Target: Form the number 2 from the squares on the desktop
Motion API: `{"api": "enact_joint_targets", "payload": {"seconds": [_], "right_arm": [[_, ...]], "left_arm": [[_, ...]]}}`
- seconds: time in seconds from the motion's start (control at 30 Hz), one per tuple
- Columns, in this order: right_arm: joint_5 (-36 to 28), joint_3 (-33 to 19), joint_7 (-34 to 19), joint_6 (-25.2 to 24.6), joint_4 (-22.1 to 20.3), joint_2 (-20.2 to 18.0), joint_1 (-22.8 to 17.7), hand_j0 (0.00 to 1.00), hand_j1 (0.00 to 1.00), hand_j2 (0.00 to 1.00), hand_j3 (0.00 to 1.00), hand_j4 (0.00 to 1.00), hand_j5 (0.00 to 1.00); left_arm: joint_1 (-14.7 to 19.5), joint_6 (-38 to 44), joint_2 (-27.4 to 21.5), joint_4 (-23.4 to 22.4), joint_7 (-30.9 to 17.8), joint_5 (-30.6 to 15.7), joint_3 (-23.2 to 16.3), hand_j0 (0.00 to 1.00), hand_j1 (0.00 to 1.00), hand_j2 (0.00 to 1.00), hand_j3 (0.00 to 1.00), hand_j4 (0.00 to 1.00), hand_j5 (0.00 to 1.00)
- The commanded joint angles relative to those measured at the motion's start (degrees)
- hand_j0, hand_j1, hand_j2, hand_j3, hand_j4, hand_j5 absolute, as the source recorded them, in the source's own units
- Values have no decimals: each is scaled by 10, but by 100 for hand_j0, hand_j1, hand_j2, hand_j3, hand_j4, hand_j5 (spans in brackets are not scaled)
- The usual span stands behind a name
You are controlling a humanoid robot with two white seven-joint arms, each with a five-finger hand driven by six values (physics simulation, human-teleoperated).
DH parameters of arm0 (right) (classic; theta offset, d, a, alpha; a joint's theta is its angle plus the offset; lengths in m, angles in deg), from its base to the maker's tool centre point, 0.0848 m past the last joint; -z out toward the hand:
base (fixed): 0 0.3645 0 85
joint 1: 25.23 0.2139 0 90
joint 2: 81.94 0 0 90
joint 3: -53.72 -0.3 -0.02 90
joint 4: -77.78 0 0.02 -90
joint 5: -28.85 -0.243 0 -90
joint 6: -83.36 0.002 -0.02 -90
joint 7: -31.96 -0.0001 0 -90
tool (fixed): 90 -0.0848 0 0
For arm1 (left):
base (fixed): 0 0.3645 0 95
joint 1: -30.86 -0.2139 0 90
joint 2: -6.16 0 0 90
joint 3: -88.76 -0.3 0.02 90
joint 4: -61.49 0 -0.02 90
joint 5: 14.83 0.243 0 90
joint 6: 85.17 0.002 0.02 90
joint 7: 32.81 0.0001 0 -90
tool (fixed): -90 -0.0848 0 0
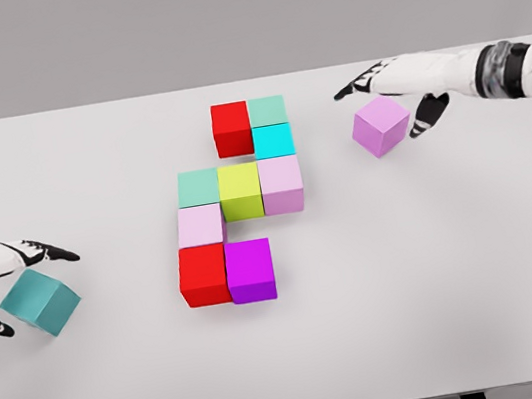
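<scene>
Several coloured cubes form a block pattern mid-table. A red cube [231, 128], a mint cube [267, 110] and a cyan cube [273, 141] are at its top. A green cube [198, 187], a yellow cube [240, 190] and a pale pink cube [282, 184] make the middle row. Below them are a pink cube [199, 226], a red cube [203, 274] and a magenta cube [250, 270]. My left hand [19, 291] is open around a tilted teal cube [41, 302] at the lower left. My right hand [394, 101] is open by a tilted violet cube [381, 126] at the upper right.
The white table [438, 263] fills the view, with its front edge along the bottom and a grey wall behind. Bare surface lies to the right of the magenta cube and around the pattern.
</scene>
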Motion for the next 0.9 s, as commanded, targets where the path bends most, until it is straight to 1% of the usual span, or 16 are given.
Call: {"api": "enact_joint_targets", "payload": {"seconds": [0.0, 0.1, 0.17, 0.23, 0.37, 0.6, 0.7, 0.87], "right_arm": [[5, 10, 0, 0, 14, 7, 1, 100, 100, 100, 100, 100, 100], [7, 15, 0, 2, 24, 14, 8, 100, 100, 100, 100, 100, 100], [22, 15, 0, 2, 25, 15, 11, 100, 100, 100, 100, 100, 100], [23, 15, 0, 2, 35, 19, 13, 100, 100, 100, 100, 100, 100], [34, 39, 0, 2, 44, 27, 26, 100, 100, 100, 100, 100, 100], [50, 40, 0, 3, 59, 36, 32, 100, 100, 100, 100, 100, 100], [50, 46, 0, 5, 63, 38, 32, 100, 100, 100, 100, 100, 100], [51, 57, 0, 6, 82, 49, 44, 100, 100, 100, 100, 100, 100]], "left_arm": [[0, 1, 0, 3, 0, -4, -2, 100, 100, 100, 100, 100, 100], [0, 1, 0, 3, 0, -4, -3, 100, 100, 100, 100, 100, 100], [-1, 1, -1, 3, 0, -4, -3, 100, 100, 100, 100, 100, 100], [-1, 1, -1, 4, 0, -4, -3, 100, 100, 100, 100, 100, 100], [-1, 1, -1, 4, 0, -4, -3, 100, 100, 100, 100, 100, 100], [-1, 1, -1, 4, 0, -4, -5, 100, 100, 100, 100, 100, 100], [-1, 1, 0, 3, 0, -3, -6, 100, 100, 100, 100, 100, 100], [-1, 1, 11, 1, 0, -2, -6, 100, 100, 100, 100, 100, 100]]}}
